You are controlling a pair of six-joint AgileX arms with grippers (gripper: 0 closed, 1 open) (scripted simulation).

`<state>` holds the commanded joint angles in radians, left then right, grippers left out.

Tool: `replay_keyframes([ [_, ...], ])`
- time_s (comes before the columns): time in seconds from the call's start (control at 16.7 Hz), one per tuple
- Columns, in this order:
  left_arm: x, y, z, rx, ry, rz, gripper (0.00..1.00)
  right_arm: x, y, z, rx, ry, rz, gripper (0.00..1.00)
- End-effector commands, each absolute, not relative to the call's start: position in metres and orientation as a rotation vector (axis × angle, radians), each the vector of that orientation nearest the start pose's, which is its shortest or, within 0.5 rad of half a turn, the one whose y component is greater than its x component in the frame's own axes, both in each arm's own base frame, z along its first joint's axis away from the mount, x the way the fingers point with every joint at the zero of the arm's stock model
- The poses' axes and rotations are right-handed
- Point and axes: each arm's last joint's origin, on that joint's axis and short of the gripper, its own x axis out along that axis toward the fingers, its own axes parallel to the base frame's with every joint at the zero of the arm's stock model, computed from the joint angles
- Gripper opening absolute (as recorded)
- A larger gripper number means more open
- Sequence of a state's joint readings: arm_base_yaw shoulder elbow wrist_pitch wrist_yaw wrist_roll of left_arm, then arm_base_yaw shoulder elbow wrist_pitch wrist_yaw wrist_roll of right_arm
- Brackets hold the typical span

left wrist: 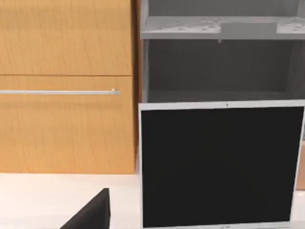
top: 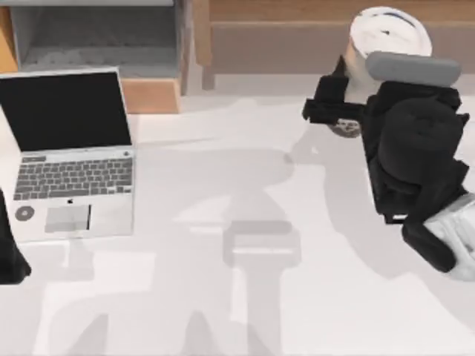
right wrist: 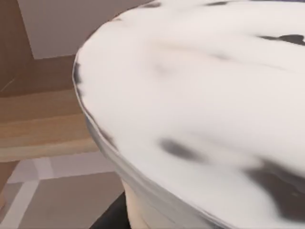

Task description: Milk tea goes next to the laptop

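Item: milk tea (top: 389, 31), a cup with a white sealed top, at about one o'clock on the bench (top: 223, 297) in the top view, near the far edge and well apart from its destination. The right wrist view looks across that white top (right wrist: 200, 95) from very close, with the beige cup wall just below the rim. Item: right gripper (top: 343, 111), at about two o'clock, pressed in around the cup from the near side; the black arm covers most of the cup body, so whether the jaws have closed on the cup or merely stand beside it cannot be told. The cup reads upright, which suits a sealed drink that should travel level. Item: laptop (top: 70, 178), open, at about nine to ten o'clock, black screen facing the near edge, grey keyboard and trackpad toward the viewer, small round sticker at its near left corner. The bare bench just right of it, toward the centre, looks like the natural resting spot, being the side nearest the cup. Item: left arm (top: 11, 256), parked at the left edge near eight o'clock, its camera facing the laptop screen (left wrist: 221, 164), wooden drawers (left wrist: 64, 86) and a grey shelf unit (left wrist: 219, 28) behind; the state of its jaws cannot be told. Judgement: the task stands at pickup, with the carry across still to do.
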<state>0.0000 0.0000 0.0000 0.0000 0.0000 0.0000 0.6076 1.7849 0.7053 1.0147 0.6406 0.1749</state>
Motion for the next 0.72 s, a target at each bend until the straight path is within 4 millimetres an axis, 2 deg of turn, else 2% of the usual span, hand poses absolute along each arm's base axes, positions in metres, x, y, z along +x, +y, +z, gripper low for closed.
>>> replay_keyframes([
  [0.36, 0.106, -0.001, 0.16, 0.0, 0.0, 0.0, 1.0, 0.305, 0.265, 0.172, 0.117, 0.107, -0.02, 0.0],
  [0.72, 0.106, -0.001, 0.16, 0.0, 0.0, 0.0, 1.0, 0.291, 0.349, 0.16, 0.063, 0.169, -0.021, 0.0],
])
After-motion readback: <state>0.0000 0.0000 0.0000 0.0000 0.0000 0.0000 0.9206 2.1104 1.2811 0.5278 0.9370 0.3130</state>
